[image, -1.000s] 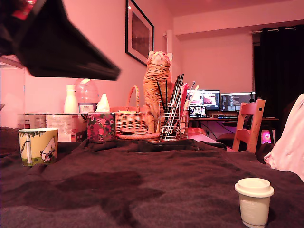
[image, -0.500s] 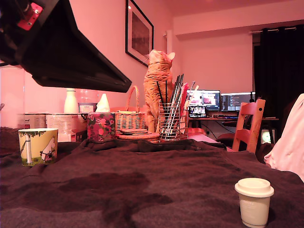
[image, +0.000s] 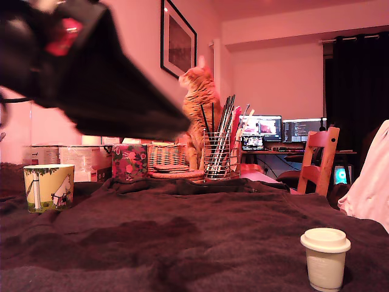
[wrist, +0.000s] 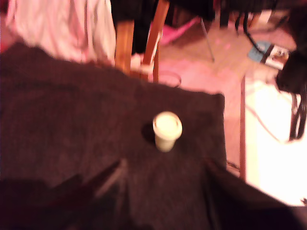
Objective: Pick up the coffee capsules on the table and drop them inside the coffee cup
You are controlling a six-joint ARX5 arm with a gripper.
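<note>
**Tool swings out over the worktop toward the cream lidded cup**

Nearest the exterior camera, at the right front of the worktop (image: 200, 243), the cream-white lidded cup stands upright on the dark blanket, untouched and alone. Only this one lidded cup shows; a second, darker one can't be found in either view.

Above it all, the tool (image: 176, 125) comes in big and blurred from the upper left! A second ago its dark wedge sat high in the left corner; now its tip has pushed well right, past the floral box (image: 129, 162) and across the basket behind. The wrist view agrees: the lidded cup sits between the two dark fingers (wrist: 103, 179), which stand spread apart with nothing in them. So this reads as the reach for the pick, still well above the lidded cup, with lowering and closing to come.

Farther back on the left, the yellow-green coffee cup (image: 48, 187) waits upright, well apart from the lidded cup. Beyond it, the wire pen holder (image: 217, 155), and an orange cat (image: 197, 106) has turned its head.
</note>
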